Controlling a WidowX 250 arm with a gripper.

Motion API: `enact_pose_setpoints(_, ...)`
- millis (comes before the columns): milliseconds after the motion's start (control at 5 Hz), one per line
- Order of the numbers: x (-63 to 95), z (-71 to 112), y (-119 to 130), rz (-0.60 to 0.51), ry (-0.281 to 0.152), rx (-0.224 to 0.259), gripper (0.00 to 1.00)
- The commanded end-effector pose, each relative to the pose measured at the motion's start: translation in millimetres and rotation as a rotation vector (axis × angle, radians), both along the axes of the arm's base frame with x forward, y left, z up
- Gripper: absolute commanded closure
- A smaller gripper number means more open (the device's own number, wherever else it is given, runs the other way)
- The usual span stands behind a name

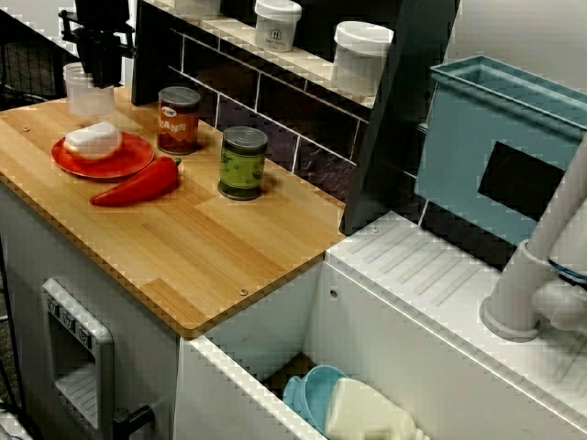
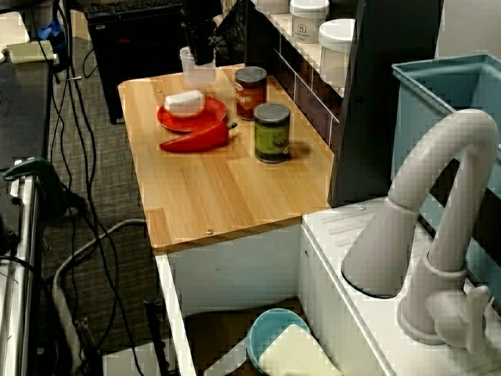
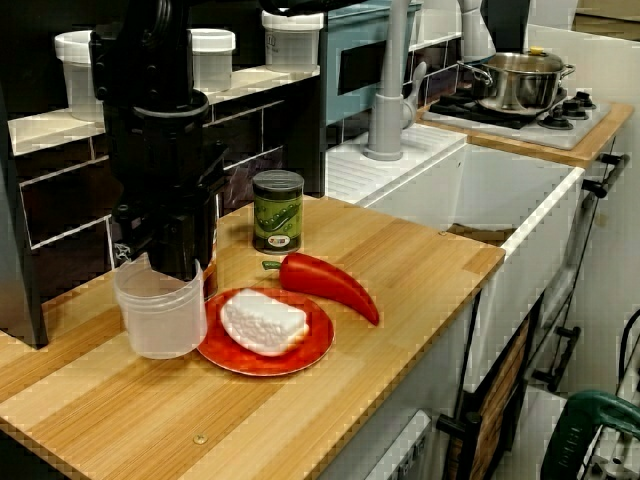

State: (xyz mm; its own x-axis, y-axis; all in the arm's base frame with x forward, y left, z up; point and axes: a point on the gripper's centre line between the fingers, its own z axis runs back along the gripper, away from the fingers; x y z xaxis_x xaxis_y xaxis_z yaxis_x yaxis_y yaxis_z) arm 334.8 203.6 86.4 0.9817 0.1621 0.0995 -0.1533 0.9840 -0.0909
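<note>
The black gripper (image 3: 163, 262) hangs straight down with its tips at the rim of the clear plastic cup (image 3: 160, 322); I cannot tell whether its fingers are spread or pressed together, since the dark body hides them. The cup is see-through, straight-walled and upright, with a small pouring lip. Seen from the counter's front, it stands at the left end of the wooden counter (image 3: 400, 260). Just right of it lies one red plate (image 3: 318, 337) bearing one white lump (image 3: 262, 322), then one red pepper (image 3: 325, 282). Farther back stand two cans, one green-labelled can (image 3: 277, 212) and one orange-labelled can (image 1: 178, 119). Three white lidded jars (image 3: 212, 55) sit on the shelf behind
</note>
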Motion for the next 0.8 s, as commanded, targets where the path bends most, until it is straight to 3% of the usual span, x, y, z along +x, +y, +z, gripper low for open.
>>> enact_pose_setpoints(0, -3.1, 52.9, -28, -0.075, -0.091, 0.046, 1.0)
enact_pose_setpoints(200, -8.0, 63.6, -43, -0.103, -0.101, 0.031, 1.0)
enact_pose_setpoints(600, -20.7, 68.1, -67, -0.142, -0.108, 0.001, 1.0)
